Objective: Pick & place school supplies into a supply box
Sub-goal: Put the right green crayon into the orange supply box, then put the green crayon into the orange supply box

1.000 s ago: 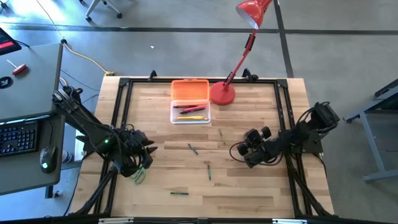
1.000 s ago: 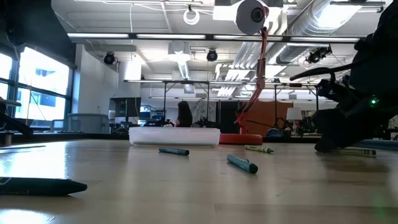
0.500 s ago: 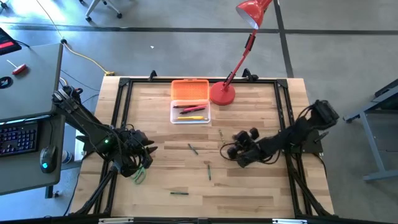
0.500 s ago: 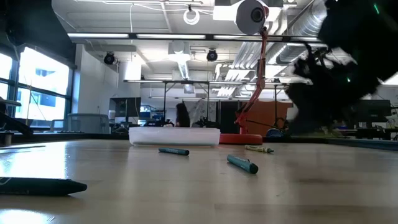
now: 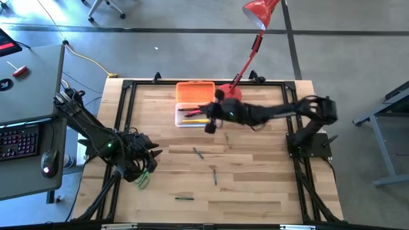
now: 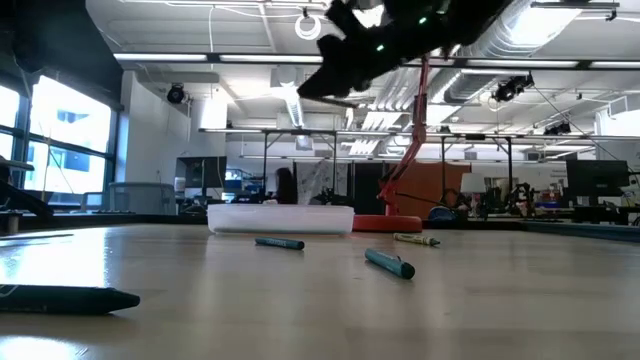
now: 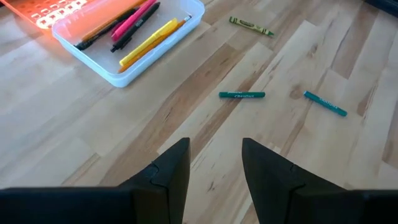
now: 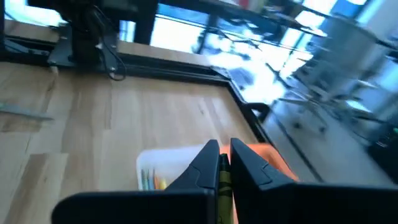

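The supply box (image 5: 196, 116) has a clear base and an open orange lid (image 5: 195, 91). It rests on the table's far side and holds yellow, pink and dark pens (image 7: 140, 28). My right gripper (image 5: 203, 112) hangs high over the box (image 8: 163, 169), shut on a thin yellow-green stick (image 8: 222, 177). Green markers (image 5: 199, 153) (image 5: 215, 176) (image 5: 185, 198) and a crayon (image 5: 226, 136) lie flat on the wood. My left gripper (image 7: 214, 168) waits open at the table's left side, with nothing between its fingers. My right gripper pinches the thin yellow-green stick (image 8: 222, 180) between its two fingers, which lie along it. The fingers reach nearly level from the table's right side toward the left. The stick is lifted clear, high above the box.
A red desk lamp stands with its round base (image 5: 229, 96) right of the box, its arm leaning out over the far edge. A black frame (image 5: 124, 115) runs round the tabletop. Green-handled scissors (image 5: 143, 179) lie by my left gripper. A desk with a keyboard (image 5: 19, 140) stands left.
My right gripper has risen from the tabletop near the right edge and swung toward the far left, ending above the supply box. It has rolled and tipped up from pointing steeply down to nearly level.
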